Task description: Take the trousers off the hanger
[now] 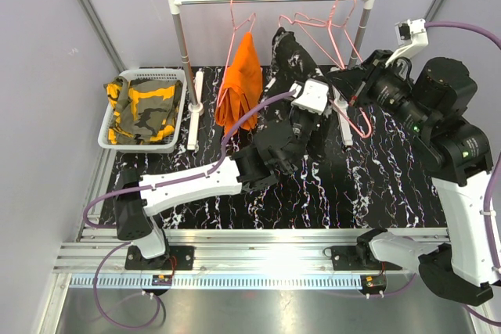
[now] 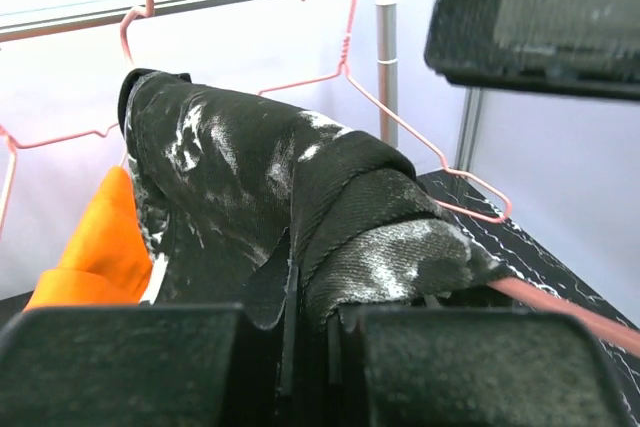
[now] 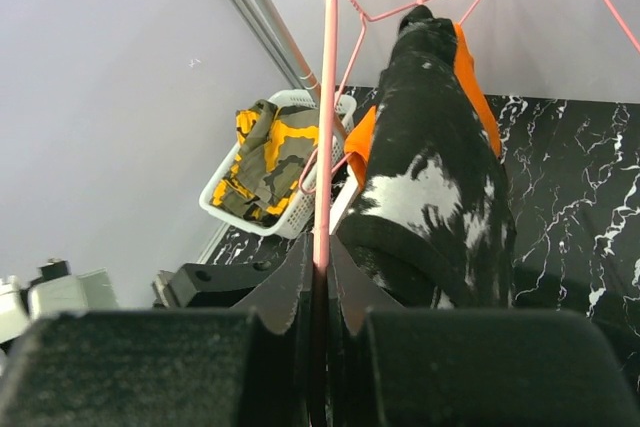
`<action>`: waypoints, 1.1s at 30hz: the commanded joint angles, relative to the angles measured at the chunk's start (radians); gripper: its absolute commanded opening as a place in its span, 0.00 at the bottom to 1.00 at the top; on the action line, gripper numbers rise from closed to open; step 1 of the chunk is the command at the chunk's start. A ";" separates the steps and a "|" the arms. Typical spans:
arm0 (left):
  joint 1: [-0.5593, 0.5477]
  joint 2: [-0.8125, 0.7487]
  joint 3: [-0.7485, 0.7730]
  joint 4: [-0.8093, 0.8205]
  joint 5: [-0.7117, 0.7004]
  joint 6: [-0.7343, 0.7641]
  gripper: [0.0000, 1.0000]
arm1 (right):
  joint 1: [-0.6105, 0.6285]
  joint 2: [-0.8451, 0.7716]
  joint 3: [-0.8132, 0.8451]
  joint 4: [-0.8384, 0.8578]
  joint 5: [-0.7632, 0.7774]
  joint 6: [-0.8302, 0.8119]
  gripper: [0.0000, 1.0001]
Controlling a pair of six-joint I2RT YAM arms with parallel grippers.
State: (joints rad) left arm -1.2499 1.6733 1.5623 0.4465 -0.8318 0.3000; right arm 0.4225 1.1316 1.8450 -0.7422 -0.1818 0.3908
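Text check | I can read no lettering, label, brand mark, number or sign in any of my three views | nothing legible to log

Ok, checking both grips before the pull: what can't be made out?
Top external: where the left gripper pinches the black speckled trousers, hidden under its wrist.
Right wrist: the pink hanger, its upper end cut off by the top edge.
Left wrist: trousers' lower end, behind the fingers.
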 commanded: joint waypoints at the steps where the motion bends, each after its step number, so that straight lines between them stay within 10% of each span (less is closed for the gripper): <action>1: -0.006 -0.041 0.062 0.159 -0.036 -0.007 0.00 | -0.005 -0.032 -0.039 0.207 0.030 -0.015 0.00; 13: 0.024 -0.090 0.312 0.140 -0.056 0.113 0.00 | -0.004 -0.150 -0.476 0.254 0.176 0.016 0.00; 33: 0.306 -0.178 0.700 -0.224 -0.027 0.289 0.00 | -0.005 -0.222 -0.552 0.172 0.327 -0.079 0.00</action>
State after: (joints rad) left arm -0.9951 1.5944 2.1944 0.1875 -0.8955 0.5243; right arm 0.4225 0.9230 1.2495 -0.5785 0.0971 0.3424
